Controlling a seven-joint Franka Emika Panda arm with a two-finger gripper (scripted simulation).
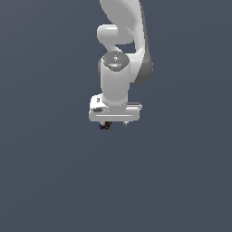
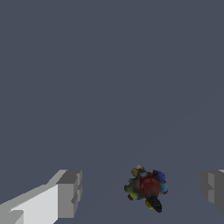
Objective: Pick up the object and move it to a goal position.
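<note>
The object (image 2: 147,187) is a tiny dark roundish lump flecked with red, green, blue and yellow. In the wrist view it lies between my two grey fingertips (image 2: 69,194), nearer one of them, with a gap on each side. My gripper (image 2: 142,192) is open around it and touches nothing. In the exterior view the object (image 1: 105,125) peeks out just under the white gripper head (image 1: 114,113), toward that view's left. The fingers themselves are mostly hidden behind the head there.
A plain dark blue-grey surface (image 1: 54,181) fills both views. The white arm (image 1: 122,27) rises from the gripper head toward the top of the exterior view. No goal marker shows.
</note>
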